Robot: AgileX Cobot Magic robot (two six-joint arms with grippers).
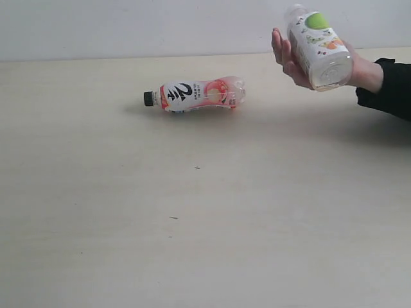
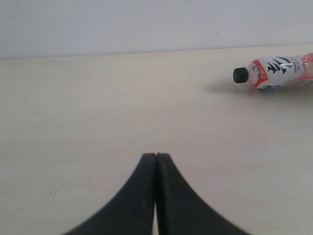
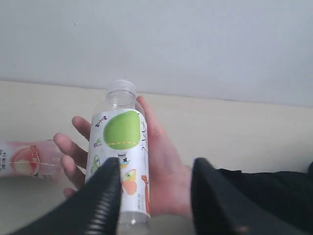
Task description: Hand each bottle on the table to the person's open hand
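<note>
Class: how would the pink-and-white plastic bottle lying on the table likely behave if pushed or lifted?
The pink-and-white clear plastic bottle lies on its side on the pale beige table, so a sideways nudge would probably roll it. Its clear end looks empty, so it is likely light. The smooth, waisted wall may flex or slip under a squeeze.

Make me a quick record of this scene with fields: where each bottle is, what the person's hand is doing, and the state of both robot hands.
bottles in view: two
pink-and-white bottle: lying on its side on the table, black cap on
green-patch bottle: resting in the person's hand, off the table
person's hand: open, cradling that bottle
left robot hand: shut, empty
right robot hand: open, near the green-patch bottle, not gripping it
</note>
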